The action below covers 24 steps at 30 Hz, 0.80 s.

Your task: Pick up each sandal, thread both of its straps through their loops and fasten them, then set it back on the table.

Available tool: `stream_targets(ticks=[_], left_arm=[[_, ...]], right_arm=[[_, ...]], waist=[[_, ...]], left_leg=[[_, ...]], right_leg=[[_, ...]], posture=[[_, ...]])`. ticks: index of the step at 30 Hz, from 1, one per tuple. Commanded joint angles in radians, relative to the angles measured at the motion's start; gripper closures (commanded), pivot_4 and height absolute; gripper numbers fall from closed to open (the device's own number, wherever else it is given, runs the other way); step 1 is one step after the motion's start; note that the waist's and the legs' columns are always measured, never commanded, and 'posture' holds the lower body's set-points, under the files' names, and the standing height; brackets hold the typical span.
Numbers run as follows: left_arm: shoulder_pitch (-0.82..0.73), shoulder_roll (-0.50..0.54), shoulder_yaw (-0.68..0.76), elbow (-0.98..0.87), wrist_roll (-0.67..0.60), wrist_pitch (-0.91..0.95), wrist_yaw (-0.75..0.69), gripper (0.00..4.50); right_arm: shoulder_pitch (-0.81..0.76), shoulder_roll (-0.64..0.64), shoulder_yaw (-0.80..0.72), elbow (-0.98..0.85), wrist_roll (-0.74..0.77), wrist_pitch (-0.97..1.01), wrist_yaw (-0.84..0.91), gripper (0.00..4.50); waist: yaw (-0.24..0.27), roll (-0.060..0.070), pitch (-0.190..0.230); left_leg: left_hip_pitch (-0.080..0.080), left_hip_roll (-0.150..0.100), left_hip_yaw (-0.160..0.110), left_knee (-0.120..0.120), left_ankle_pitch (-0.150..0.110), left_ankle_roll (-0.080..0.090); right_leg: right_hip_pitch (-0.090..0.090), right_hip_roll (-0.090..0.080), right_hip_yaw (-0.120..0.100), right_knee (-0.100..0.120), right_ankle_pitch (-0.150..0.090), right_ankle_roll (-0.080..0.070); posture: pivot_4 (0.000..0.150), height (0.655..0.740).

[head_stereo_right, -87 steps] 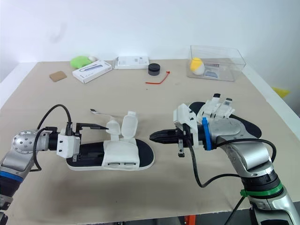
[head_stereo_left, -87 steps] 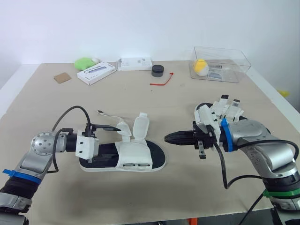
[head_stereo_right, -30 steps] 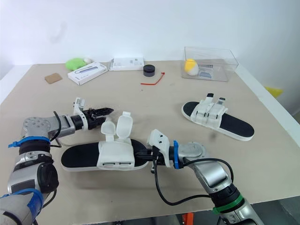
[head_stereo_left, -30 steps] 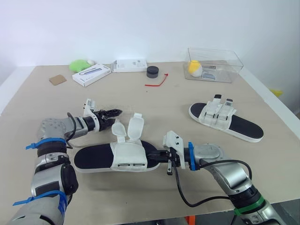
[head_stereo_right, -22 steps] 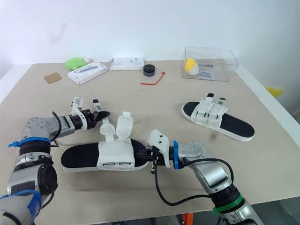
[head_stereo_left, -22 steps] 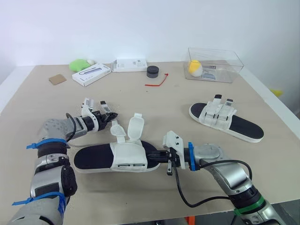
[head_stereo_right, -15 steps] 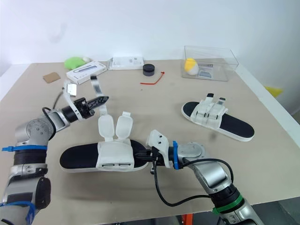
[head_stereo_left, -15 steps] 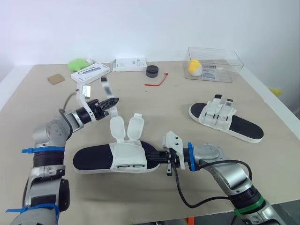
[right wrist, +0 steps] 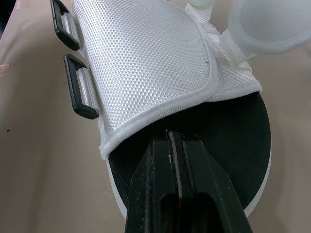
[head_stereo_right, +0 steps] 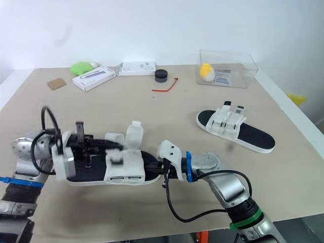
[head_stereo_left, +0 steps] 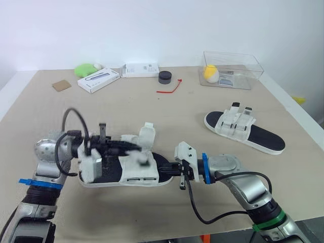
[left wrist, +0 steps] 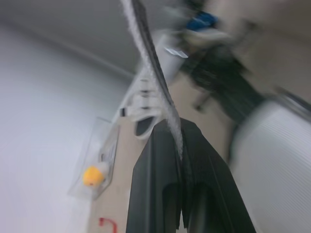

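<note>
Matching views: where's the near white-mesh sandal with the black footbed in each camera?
Left eye: near white-mesh sandal low, left of centre, between the arms.
Right eye: same place.
Left wrist: its white strap, pinched by the fingers of the left gripper.
Right wrist: mesh upper over black footbed, close up.
Shared landmark: clear plastic box with a yellow ball, eye views and left wrist.

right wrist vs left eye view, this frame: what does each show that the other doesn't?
Right wrist: mesh weave of the white upper, right gripper shut, tips on the black insole. Left eye: left gripper at the straps, second sandal, clear box. Shared: the near sandal, its two loops, the right gripper.
</note>
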Motion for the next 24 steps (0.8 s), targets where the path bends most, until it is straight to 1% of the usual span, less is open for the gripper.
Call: stream_targets(ticks=[1,4,7,9,10,12,14,15,17,19,20,21,24], left_arm=[[-0.022,0.040,-0.080,0.043,-0.054,-0.201,0.007,4.44],[-0.008,0.057,-0.110,0.057,-0.047,-0.235,0.066,4.44],[0.020,0.073,-0.122,0.040,-0.038,-0.202,0.133,3.66],[0.057,0.093,-0.124,-0.001,-0.027,-0.155,0.172,2.70],[0.092,0.108,-0.112,-0.032,-0.020,-0.105,0.201,2.25],[0.170,0.141,-0.097,-0.105,-0.009,-0.067,0.244,1.26],[0.225,0.163,-0.080,-0.154,0.003,-0.033,0.284,0.39],[0.246,0.172,-0.067,-0.171,0.004,-0.010,0.306,0.02],[0.313,0.213,-0.034,-0.244,-0.023,0.120,0.362,0.02],[0.396,0.300,0.003,-0.395,-0.172,0.465,0.482,0.02],[0.432,0.342,0.024,-0.457,-0.254,0.602,0.524,0.02],[0.468,0.388,0.045,-0.503,-0.300,0.705,0.531,0.02],[0.540,0.458,0.102,-0.577,-0.380,0.888,0.517,0.02]], right_arm=[[0.001,-0.007,0.012,0.003,-0.012,0.005,0.003,4.50],[-0.003,-0.006,0.012,0.003,-0.015,0.005,0.007,4.50],[-0.005,-0.007,0.013,0.000,-0.014,0.010,0.009,4.50],[-0.011,-0.006,0.017,0.002,-0.016,0.014,0.010,4.50],[-0.021,-0.002,0.021,0.011,-0.021,0.015,0.008,4.50],[-0.037,0.004,0.024,0.026,-0.024,0.020,0.007,4.50],[-0.042,0.003,0.026,0.027,-0.022,0.025,0.009,4.50],[-0.042,0.000,0.030,0.025,-0.023,0.025,0.013,4.50],[-0.035,-0.006,0.037,0.021,-0.024,0.026,0.021,4.50],[-0.028,-0.008,0.043,0.017,-0.025,0.025,0.023,4.50],[-0.026,-0.008,0.045,0.016,-0.024,0.025,0.023,4.50],[-0.024,-0.007,0.047,0.016,-0.024,0.023,0.023,4.50],[-0.026,-0.007,0.051,0.020,-0.025,0.021,0.029,4.50]], waist=[[0.000,0.000,0.000],[-0.001,0.000,0.000],[-0.001,0.000,0.000],[-0.001,0.000,0.000],[-0.003,0.000,0.000],[-0.009,0.000,0.000],[-0.010,0.000,0.000],[-0.009,0.000,0.000],[-0.009,0.000,0.000],[-0.009,0.001,0.000],[-0.011,-0.001,0.001],[-0.013,-0.001,0.001],[-0.015,0.000,0.002]], left_leg=[[0.000,0.000,0.000,0.000,0.000,0.000],[0.000,0.000,0.001,0.000,0.000,0.000],[0.000,0.001,0.001,0.000,0.000,0.000],[0.000,0.001,0.001,0.000,0.000,0.000],[0.000,0.002,0.001,0.000,0.000,0.000],[0.000,0.003,0.001,0.000,0.000,0.000],[0.000,0.004,0.001,0.000,0.000,0.000],[0.001,0.004,0.001,0.000,0.000,0.000],[0.001,0.004,0.001,0.000,0.000,0.000],[0.002,0.005,0.001,-0.001,0.000,-0.001],[0.001,0.005,0.001,-0.001,0.000,-0.001],[0.001,0.007,0.000,-0.002,-0.001,-0.001],[0.002,0.007,-0.001,-0.002,-0.002,-0.003]], right_leg=[[0.000,0.000,0.000,0.000,0.000,0.000],[0.000,-0.001,0.000,0.000,-0.001,0.002],[0.000,-0.001,0.000,0.000,-0.001,0.002],[0.000,-0.001,0.000,0.000,-0.001,0.002],[0.000,-0.001,0.000,0.000,-0.001,0.002],[0.000,-0.001,0.000,0.000,-0.001,0.002],[0.000,-0.001,0.000,0.000,-0.001,0.001],[0.000,-0.001,0.000,0.000,-0.001,0.001],[0.000,-0.001,-0.001,0.000,-0.001,0.001],[0.000,-0.001,-0.002,0.000,-0.001,0.000],[-0.001,-0.001,-0.002,0.000,-0.002,0.000],[-0.001,-0.001,-0.002,0.000,-0.002,0.000],[-0.001,-0.001,-0.004,0.000,-0.003,-0.002]], posture=[[0.150,0.7400],[0.150,0.7400],[0.150,0.7400],[0.150,0.7400],[0.150,0.7400],[0.150,0.7400],[0.150,0.7400],[0.150,0.7400],[0.150,0.7400],[0.150,0.7400],[0.150,0.7400],[0.150,0.7400],[0.150,0.7400]])
